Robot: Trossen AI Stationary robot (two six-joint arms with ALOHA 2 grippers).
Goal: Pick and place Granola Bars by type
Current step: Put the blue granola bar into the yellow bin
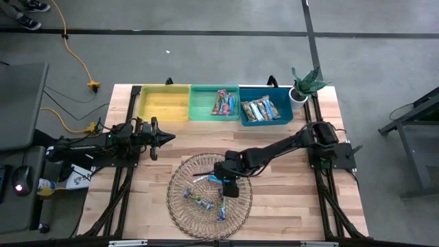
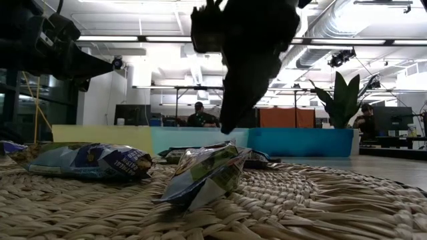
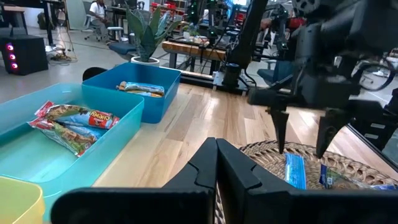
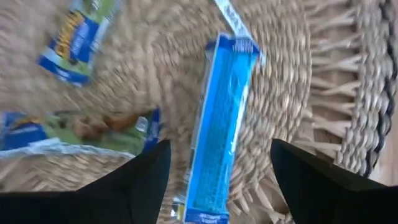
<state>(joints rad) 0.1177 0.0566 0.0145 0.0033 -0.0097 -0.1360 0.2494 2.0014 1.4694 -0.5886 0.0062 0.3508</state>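
Observation:
My right gripper (image 4: pixel 221 149) is open above the round woven basket (image 1: pixel 180 206). Its fingers stand on either side of a light blue granola bar (image 4: pixel 219 124) that lies flat on the basket floor, and they do not touch it. Several more blue bars (image 1: pixel 199 201) lie in the basket. In the left wrist view the right gripper (image 3: pixel 301 149) hangs just over that bar (image 3: pixel 294 169). Pink/red bars (image 1: pixel 223 103) lie in the green bin, and tan-orange bars (image 1: pixel 260 110) in the blue bin. My left gripper (image 1: pixel 163 137) waits shut at the table's left.
Yellow bin (image 1: pixel 164 103), green bin (image 1: pixel 204 103) and blue bin (image 1: pixel 282 103) stand in a row along the far edge. A potted plant (image 1: pixel 305 86) is at the far right corner. Bare wood lies between the bins and the basket.

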